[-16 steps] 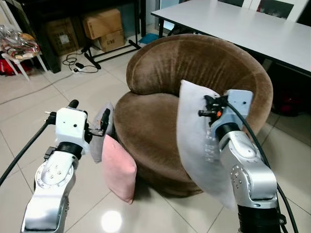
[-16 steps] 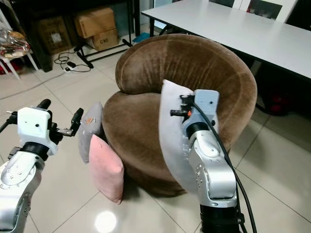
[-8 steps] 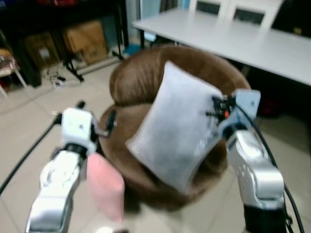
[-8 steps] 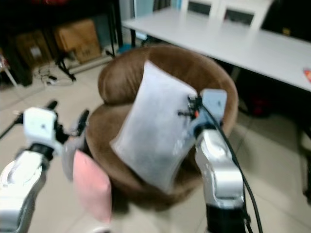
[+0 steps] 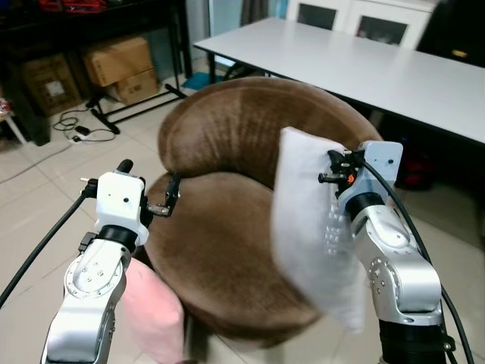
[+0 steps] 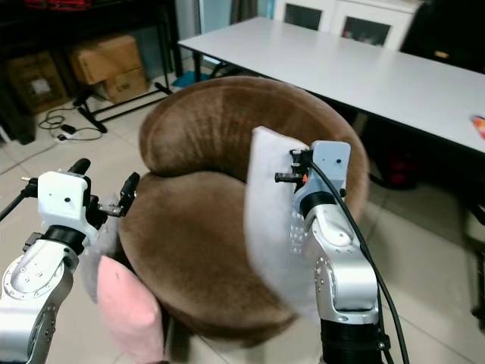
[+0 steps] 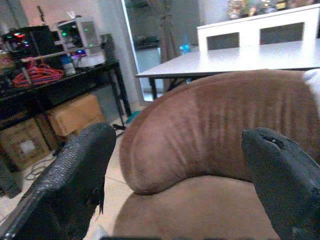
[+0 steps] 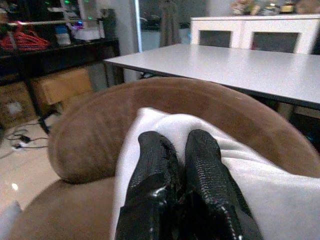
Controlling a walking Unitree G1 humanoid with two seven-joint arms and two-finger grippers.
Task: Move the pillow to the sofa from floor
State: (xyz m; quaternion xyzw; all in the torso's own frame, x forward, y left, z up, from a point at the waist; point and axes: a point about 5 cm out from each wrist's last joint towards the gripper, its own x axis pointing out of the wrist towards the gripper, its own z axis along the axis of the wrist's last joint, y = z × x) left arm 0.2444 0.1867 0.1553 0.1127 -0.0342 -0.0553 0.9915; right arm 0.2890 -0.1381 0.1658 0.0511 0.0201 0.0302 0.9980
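My right gripper [image 8: 176, 137] is shut on the top edge of a white pillow [image 5: 311, 235]. The pillow hangs from it above the right side of the round brown sofa [image 5: 220, 250], with its lower end blurred. In the left eye view the right gripper [image 5: 324, 168] sits at the pillow's upper corner. My left gripper [image 5: 150, 176] is open and holds nothing. It hovers at the sofa's left edge, pointing at the backrest [image 7: 210, 130]. A pink pillow [image 5: 151, 311] and a grey pillow [image 6: 97, 262] lean on the sofa's left side, on the floor.
A long white table [image 5: 364, 64] stands close behind the sofa to the right. Cardboard boxes [image 5: 117, 64] sit under a dark shelf at the back left, with cables [image 5: 76, 125] on the tiled floor [image 5: 45, 197] in front of them.
The camera has shifted. The white pillow has been carried a little way over the sofa at about the same height. It swung broadside half a second ago and now hangs edge-on.
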